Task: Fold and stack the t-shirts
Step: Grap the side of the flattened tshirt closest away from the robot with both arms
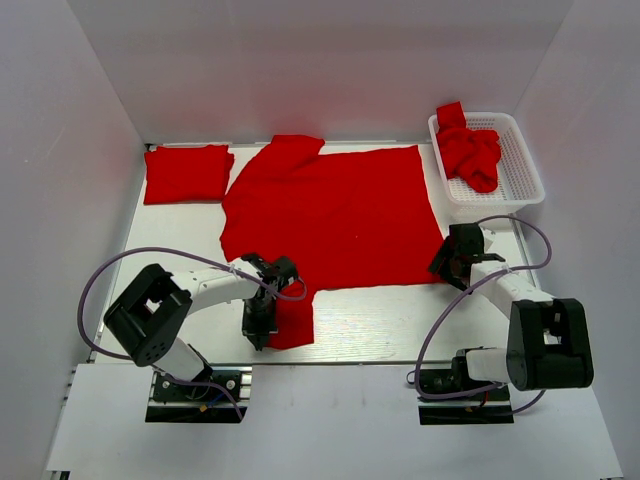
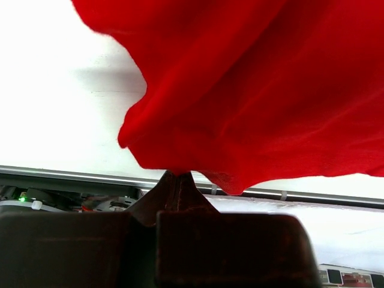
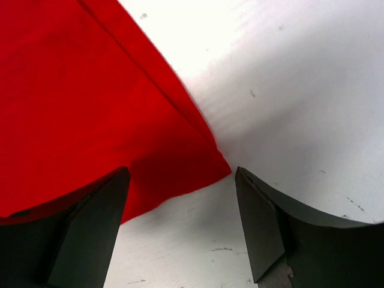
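A large red t-shirt (image 1: 335,215) lies spread flat over the middle of the table. A folded red t-shirt (image 1: 187,172) lies at the back left. More crumpled red shirts (image 1: 468,152) sit in the white basket. My left gripper (image 1: 259,322) is shut on the spread shirt's near-left sleeve; the left wrist view shows the red cloth (image 2: 252,90) pinched at the closed fingertips (image 2: 177,180). My right gripper (image 1: 447,264) is open just off the shirt's near-right corner (image 3: 204,171), which lies between its fingers (image 3: 90,228) without being touched.
The white lattice basket (image 1: 520,165) stands at the back right. White walls close in the table at the left, back and right. The table's near edge and metal rail (image 2: 72,175) run just beyond the left gripper.
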Robot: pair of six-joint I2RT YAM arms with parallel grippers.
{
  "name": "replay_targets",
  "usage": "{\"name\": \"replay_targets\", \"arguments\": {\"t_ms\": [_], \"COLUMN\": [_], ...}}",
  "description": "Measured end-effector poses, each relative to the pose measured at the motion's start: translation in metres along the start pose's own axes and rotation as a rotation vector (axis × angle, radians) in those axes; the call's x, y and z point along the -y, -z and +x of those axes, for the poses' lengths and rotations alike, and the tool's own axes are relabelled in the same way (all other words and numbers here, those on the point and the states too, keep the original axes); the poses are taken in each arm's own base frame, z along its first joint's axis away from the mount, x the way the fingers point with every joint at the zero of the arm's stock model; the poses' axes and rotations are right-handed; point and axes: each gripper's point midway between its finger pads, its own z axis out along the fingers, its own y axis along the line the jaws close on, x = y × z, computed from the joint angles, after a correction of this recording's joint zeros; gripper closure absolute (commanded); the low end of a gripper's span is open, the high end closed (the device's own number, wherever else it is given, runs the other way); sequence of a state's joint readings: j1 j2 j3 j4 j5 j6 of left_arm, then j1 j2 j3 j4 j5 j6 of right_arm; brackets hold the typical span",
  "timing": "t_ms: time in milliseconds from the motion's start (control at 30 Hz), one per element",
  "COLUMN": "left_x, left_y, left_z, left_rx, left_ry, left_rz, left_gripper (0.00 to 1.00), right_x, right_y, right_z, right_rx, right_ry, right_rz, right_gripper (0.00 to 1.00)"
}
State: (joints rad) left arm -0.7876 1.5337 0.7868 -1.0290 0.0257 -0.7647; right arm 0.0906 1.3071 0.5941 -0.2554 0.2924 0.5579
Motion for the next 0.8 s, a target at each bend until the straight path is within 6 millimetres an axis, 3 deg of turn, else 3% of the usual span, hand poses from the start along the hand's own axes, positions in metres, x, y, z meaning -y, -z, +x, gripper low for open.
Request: {"name": "replay_targets", "arguments": {"t_ms": [67,200,300,333,400,567,800], "left_x": [0.001,0.002,0.005,0.006,0.008,0.017,0.020], "left_y": [0.000,0.001,0.003,0.004,0.007,0.025,0.036], "left_z": [-0.001,-0.002,-0.004,-0.004,-0.005,-0.009,-0.002], "left_rx": [0.004,0.007,0.013,0.015,0.025,0.067,0.053], "left_ry": [0.000,0.000,0.000,0.000,-0.001,-0.006,-0.014], "left_rz": [0.004,0.008,0.019,0.025,0.043,0.104,0.151], "left_gripper": [1.00,1.00,1.00,1.00,1.00,1.00,1.00], "right_x": [0.004,0.006,0.006,0.006,0.004,0.004,0.005], "right_y": [-0.002,-0.006,-0.009,-0.010,-0.010,-0.006,0.016], "right_z": [0.003,0.000,-0.004,-0.004,-0.005,0.000,0.013], "right_rx": [-0.002,0.015,0.028,0.030,0.034,0.045,0.047], "right_ry": [-0.003,-0.013,-0.023,-0.024,-0.027,-0.036,-0.059], "right_rz": [0.014,0.026,0.031,0.029,0.022,-0.007,-0.078], "right_gripper": [0.28,0.64,0.80,0.90,0.99,1.00,1.00]}}
